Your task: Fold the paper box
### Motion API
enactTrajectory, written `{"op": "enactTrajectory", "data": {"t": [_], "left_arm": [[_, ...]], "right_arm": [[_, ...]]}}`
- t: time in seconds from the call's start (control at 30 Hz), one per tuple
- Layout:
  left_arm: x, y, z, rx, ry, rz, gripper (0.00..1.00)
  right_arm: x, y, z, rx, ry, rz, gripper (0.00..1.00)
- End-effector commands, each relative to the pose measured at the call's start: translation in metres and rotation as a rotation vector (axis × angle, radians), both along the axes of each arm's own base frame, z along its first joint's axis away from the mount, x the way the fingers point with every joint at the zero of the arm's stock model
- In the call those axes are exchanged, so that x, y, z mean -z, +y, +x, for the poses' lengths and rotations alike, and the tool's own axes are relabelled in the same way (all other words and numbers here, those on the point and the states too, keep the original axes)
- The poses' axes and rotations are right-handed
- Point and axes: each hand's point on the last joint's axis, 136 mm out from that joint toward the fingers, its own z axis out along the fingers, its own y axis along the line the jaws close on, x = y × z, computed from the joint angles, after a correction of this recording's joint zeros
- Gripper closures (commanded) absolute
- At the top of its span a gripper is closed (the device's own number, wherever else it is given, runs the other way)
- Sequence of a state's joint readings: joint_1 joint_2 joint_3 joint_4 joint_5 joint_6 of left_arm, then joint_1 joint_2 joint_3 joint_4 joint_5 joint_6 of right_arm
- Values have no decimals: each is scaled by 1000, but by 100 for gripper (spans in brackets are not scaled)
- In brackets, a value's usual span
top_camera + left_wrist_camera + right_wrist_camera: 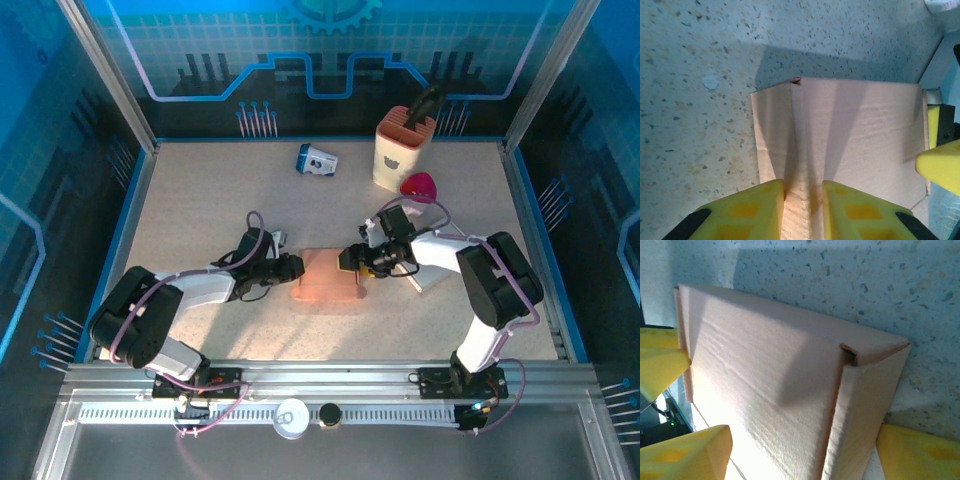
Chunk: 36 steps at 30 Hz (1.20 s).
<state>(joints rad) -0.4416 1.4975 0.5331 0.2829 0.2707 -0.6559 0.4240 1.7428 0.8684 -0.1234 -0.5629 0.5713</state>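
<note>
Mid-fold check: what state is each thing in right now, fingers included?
Box: lying on the table, partly folded, one side wall turned up.
Left fingers: shut on a raised crease of the box.
Right fingers: open, straddling the box's folded side wall.
Holder: upright, black tool standing in it.

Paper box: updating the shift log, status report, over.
Left end effector pinching a raised fold of the paper box. Right end effector open, straddling its corner. Holder cup far back, no obstruction.
</note>
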Motion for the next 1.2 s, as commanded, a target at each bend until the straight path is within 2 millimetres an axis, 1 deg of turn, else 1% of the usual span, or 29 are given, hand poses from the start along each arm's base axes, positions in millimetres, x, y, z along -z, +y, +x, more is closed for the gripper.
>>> {"op": "enactTrajectory", "data": {"t": [0.0, 0.1, 0.17, 0.27, 0.37, 0.53, 0.63, 0.7, 0.73, 0.8, 0.87, 0.97, 1.07, 1.17], "left_arm": [[17, 11, -6, -39, 43, -31, 75], [20, 21, -6, -69, 44, -65, 76], [21, 25, -6, -80, 47, -81, 76], [22, 30, -6, -91, 58, -95, 76], [20, 27, -5, -76, 56, -107, 76], [13, 21, -2, -51, 47, -130, 74], [6, 19, 0, -34, 26, -129, 71], [-4, 18, 0, -17, -12, -121, 68], [-11, 17, 1, -3, -44, -102, 66], [-27, 15, -2, 35, -119, -23, 60], [-51, 7, -6, 94, -242, 70, 53], [-82, -5, -15, 164, -412, 153, 46], [-102, -11, -24, 236, -526, 233, 42], [-124, -25, -45, 361, -683, 331, 40]], "right_arm": [[-14, 19, -13, -55, 8, 132, 23], [-26, 24, -16, -61, -1, 166, 23], [-31, 23, -18, -61, -2, 161, 22], [-30, 17, -19, -48, -3, 139, 21], [-28, 17, -17, -39, 2, 158, 21], [-34, 37, -9, -37, 17, 259, 29], [-38, 42, -1, -3, 11, 297, 33], [-41, 42, 3, 26, 17, 325, 37], [-40, 42, 5, 46, 34, 342, 41], [-42, 43, 7, 82, 64, 390, 47], [-44, 41, 9, 137, 93, 439, 51], [-44, 34, 8, 213, 137, 472, 53], [-48, 27, 7, 276, 171, 495, 54], [-55, 19, 6, 320, 212, 503, 55]]}}
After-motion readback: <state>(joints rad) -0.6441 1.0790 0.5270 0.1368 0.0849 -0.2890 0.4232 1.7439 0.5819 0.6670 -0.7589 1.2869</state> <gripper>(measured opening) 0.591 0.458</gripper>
